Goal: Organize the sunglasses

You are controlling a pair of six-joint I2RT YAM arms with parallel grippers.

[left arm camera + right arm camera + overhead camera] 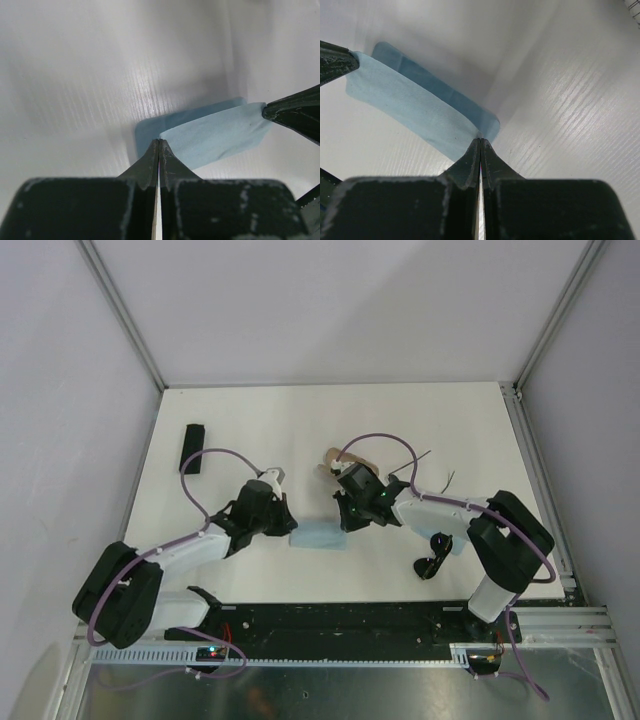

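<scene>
At either end of the blue cloth (318, 538), left gripper (159, 142) and right gripper (480, 140) each pinch it tight, while the chunky sunglasses (434, 558) to its right lie loose, apparently not yet sorted.

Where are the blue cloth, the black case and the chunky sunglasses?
blue cloth (318, 537), overhead view, its middle.
black case (193, 448), overhead view, its middle.
chunky sunglasses (430, 565), overhead view, its frame.

Overhead plus close wrist views (shared cloth (318, 538))
</scene>
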